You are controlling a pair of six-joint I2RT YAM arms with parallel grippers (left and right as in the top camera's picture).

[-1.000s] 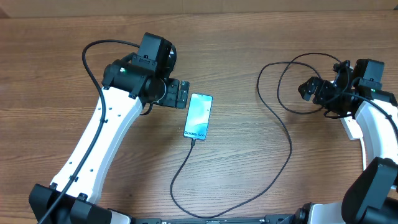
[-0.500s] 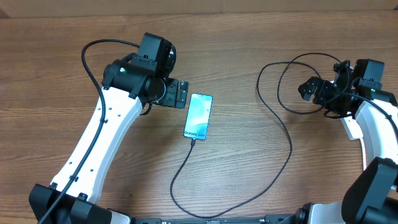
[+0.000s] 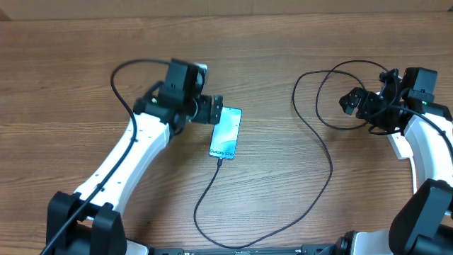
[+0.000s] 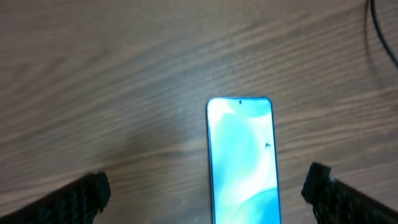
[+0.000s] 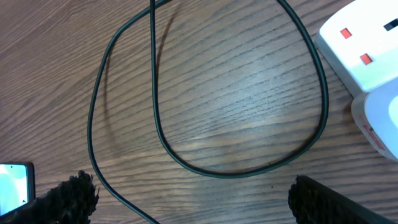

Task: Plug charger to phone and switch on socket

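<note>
A brown wood-grain worktop (image 3: 283,42) is seen from above, with a white robot arm at each side.

A slim rectangular smartphone with black edges and a lit light-blue screen (image 3: 226,132) lies flat, screen up, left of centre. Its long axis runs from the far edge of the worktop towards the robot, tilted slightly, with the far end leaning a little to the right. The small printed text sits at the near end. There a long thin black charger cable (image 3: 311,205) meets the phone's short edge, so the connector appears to be seated already.

The cable sweeps in a wide curve towards the robot, then away to the right side, where it ends in loose loops. Enough slack is left that the phone should not be dragged.

The left pincer (image 4: 206,182) is held just beside the phone's far left corner. Its fingers are spread wide with nothing between them, which is judged to be a release or standby posture, not a grasp.

The right pincer (image 5: 191,185) is also spread wide and empty. It hovers over the cable loops, near a white oblong power strip with small red switches (image 5: 364,46). It is probably stationed there because the switch is what remains to be pressed.

The cable's black plug is hidden, so whether it sits in the strip cannot be told.
</note>
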